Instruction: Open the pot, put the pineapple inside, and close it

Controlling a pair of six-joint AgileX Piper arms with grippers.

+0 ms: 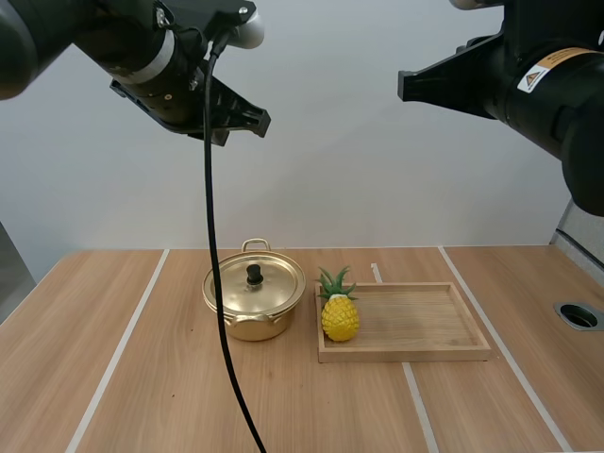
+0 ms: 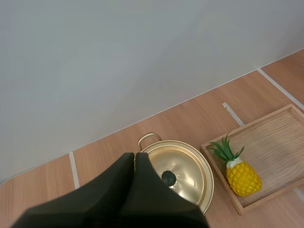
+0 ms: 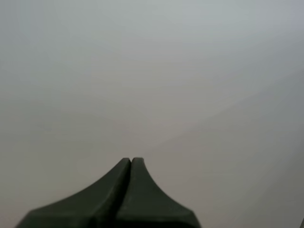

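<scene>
Wooden table (image 1: 113, 377) carries a yellow, green-crowned pineapple (image 1: 340, 318) in the tray (image 1: 425, 326).

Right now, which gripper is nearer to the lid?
Left. The left gripper hangs high up, roughly over the lid, and its wrist view looks down at it. The right gripper is about as high, but off to the right, on the tray side.
</scene>
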